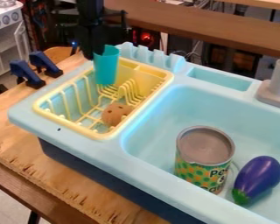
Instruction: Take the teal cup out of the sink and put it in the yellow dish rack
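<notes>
Nearest, the wooden table (66, 183) carries the pale blue sink (157, 183), and in its basin a can (204, 153) stands upright with a purple eggplant (259, 177) lying near it, green end towards the can's base. Farther back, in the yellow rack (104, 134) let into the sink's left part in this view, a brown, round toy (115, 114) rests on the wires. Beyond that is the teal cup (106, 65), upright at the back left corner of the rack, its lower part in front of the rack's far side; whether its base bears on anything I cannot tell. It looks like thin, smooth plastic: light, stiff enough to keep its shape, with a little give in the wall if squeezed hard, and unlikely to break. The smooth side could slip or swivel under a weak pinch, and so light a cup would tip at a sideways nudge. The best hold is probably across one wall at the rim, straight down from above, with modest force. Right at that rim, farthest back, is the black gripper (94, 49), pointing down against the cup's upper left side; how wide its jaws stand, and whether they have hold of the wall, I cannot tell.
</notes>
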You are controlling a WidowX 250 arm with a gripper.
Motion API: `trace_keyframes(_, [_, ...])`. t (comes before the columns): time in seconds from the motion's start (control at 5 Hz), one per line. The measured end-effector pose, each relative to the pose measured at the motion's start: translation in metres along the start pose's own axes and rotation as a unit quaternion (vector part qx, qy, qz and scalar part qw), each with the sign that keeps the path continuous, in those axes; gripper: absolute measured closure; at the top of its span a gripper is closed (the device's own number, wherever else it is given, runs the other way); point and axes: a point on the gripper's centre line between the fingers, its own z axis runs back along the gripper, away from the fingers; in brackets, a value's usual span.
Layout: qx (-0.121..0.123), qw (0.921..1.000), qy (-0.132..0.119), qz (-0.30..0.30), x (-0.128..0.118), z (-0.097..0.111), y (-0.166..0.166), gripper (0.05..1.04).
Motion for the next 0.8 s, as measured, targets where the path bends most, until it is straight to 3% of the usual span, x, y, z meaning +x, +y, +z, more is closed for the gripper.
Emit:
trace_keyframes(0.4, [-0.002, 0.9999, 0.011, 0.003, 0.009, -0.013, -0.008, 0.953])
trace_keyframes(0.6, [-0.009, 0.9997, 0.018, 0.01, 0.01, -0.016, -0.007, 0.747])
trace_keyframes(0.8, [-0.025, 0.9996, 0.01, 0.009, 0.013, -0.01, -0.011, 0.442])
